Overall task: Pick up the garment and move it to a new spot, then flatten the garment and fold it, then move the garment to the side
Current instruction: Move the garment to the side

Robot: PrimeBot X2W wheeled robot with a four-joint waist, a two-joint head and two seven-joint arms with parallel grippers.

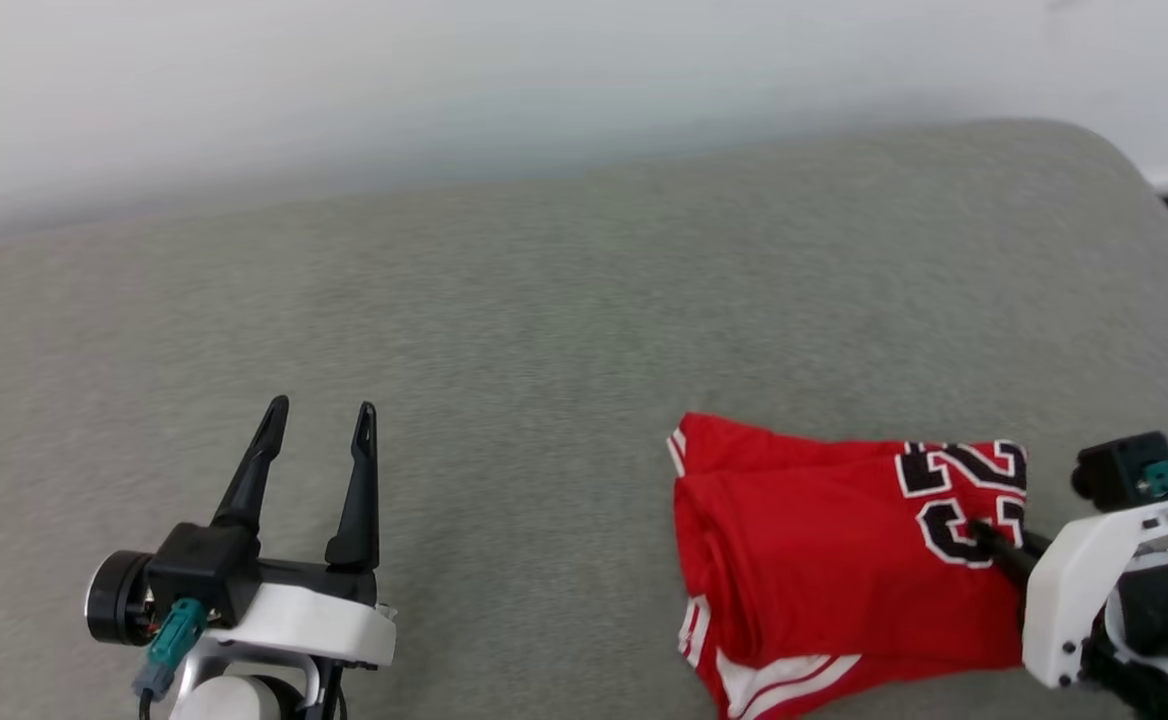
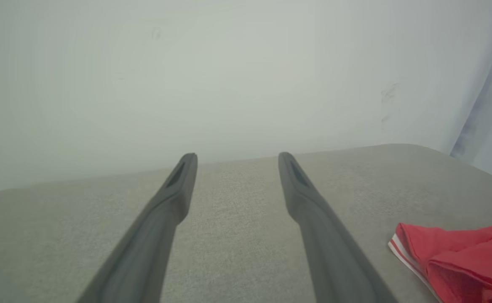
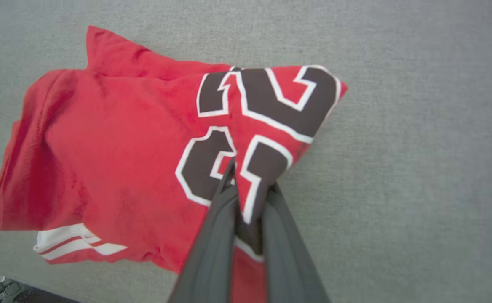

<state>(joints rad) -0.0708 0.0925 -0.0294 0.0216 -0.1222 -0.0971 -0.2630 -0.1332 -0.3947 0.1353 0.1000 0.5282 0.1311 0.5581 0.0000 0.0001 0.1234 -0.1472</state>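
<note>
Lower right of the frame, the folded garment (image 1: 804, 560) lies on the grey cushion (image 1: 544, 300) — the right gripper (image 1: 982, 530) pinching its numbered edge; lower left, the left gripper (image 1: 322, 412) stands spread.

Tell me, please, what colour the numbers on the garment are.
The numbers are black, outlined white; right wrist view shows them best.

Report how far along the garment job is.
Done, seemingly: the garment lies in a compact, roughly folded bundle on the grey cushion. In hand: the right gripper is pinched shut on the fabric by the black numbers. Still to do: lifting it and moving it aside; the left gripper hovers open, holding nothing.
</note>
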